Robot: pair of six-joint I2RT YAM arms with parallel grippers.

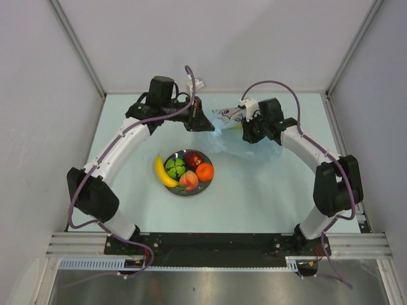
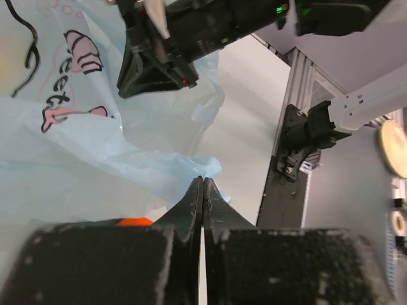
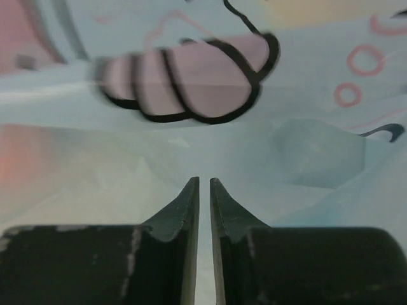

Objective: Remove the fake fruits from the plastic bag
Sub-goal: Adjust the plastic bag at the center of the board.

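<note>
Five fake fruits are already laid on the dark plate: banana, green fruit, dark red apple, orange and peach. The plastic bag is held up beyond the plate, between the arms. A yellowish tint is seen through its film, so one fruit is judged to remain inside. The left gripper is closed on the bag's edge. The right gripper is almost together against the film, and whether film is caught cannot be told. No obstacle is seen between bag and plate.

Pale table carries a dark plate and (crumpled) plastic bag.
</note>
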